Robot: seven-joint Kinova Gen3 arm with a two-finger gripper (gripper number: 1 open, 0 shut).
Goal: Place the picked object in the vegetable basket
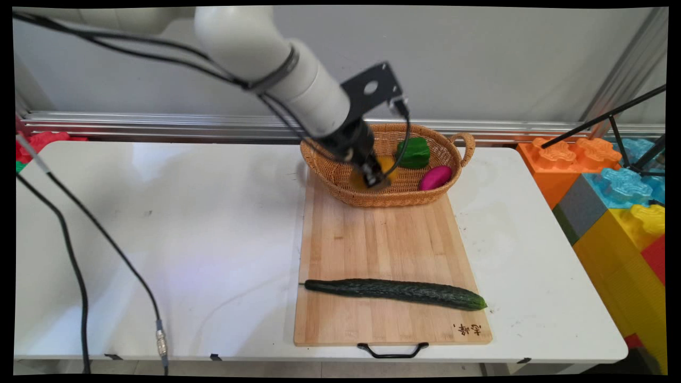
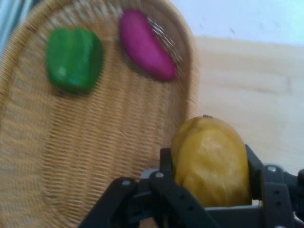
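Observation:
My gripper (image 1: 375,178) (image 2: 209,166) is shut on a yellow fruit-shaped piece (image 2: 211,161) (image 1: 385,162), held just above the near rim of a wicker basket (image 1: 340,178) (image 2: 95,156). Inside the basket lie a green pepper (image 1: 414,153) (image 2: 73,59) and a magenta eggplant-shaped piece (image 1: 435,177) (image 2: 145,45), both off to the side of the gripper. The basket stands on the far end of a wooden cutting board (image 1: 391,244) (image 2: 251,85).
A long dark cucumber (image 1: 396,292) lies across the board's near end. A black cable (image 1: 80,255) hangs over the white table's (image 1: 159,229) left side. Big coloured plastic blocks (image 1: 617,197) stand beyond the right edge. A black tripod leg (image 1: 601,119) crosses the upper right.

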